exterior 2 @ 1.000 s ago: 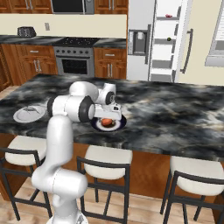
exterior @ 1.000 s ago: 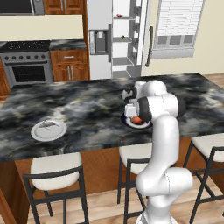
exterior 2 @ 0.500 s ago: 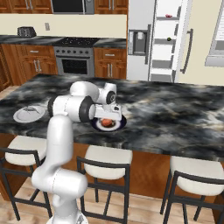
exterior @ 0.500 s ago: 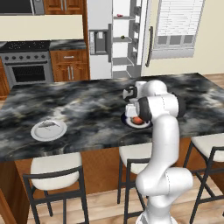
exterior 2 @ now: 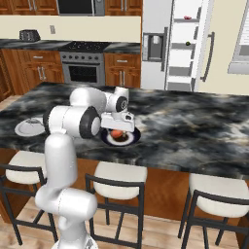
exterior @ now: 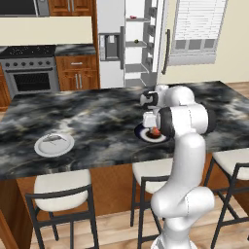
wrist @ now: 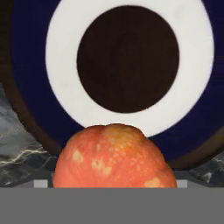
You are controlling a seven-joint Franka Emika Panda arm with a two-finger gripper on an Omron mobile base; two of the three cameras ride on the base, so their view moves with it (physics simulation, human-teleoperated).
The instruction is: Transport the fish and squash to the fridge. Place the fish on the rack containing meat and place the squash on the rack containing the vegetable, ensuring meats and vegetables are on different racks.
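The orange-red squash (wrist: 114, 155) is held in my gripper just above a dark-blue plate (wrist: 131, 26) with a white ring, on the island counter. My gripper (exterior: 154, 128) points down over the squash (exterior: 155, 132), with its jaws on either side. The squash is gripped between the fingertips, which show on either side. The right base view shows the gripper (exterior 2: 117, 130) right on the squash (exterior 2: 117, 133) too. The slender grey fish (exterior: 53, 139) lies on a pale round plate (exterior: 41, 147) far to the left on the counter. The grey fridge (exterior: 131, 39) stands behind the island with a door open and pale shelves showing.
A dark marble island (exterior: 97, 116) carries both plates. Bar stools (exterior: 61, 187) line its near side. A stove (exterior: 31, 78) and wood cabinets sit to the left of the fridge. Small items lie on the fridge shelves (exterior 2: 187, 31).
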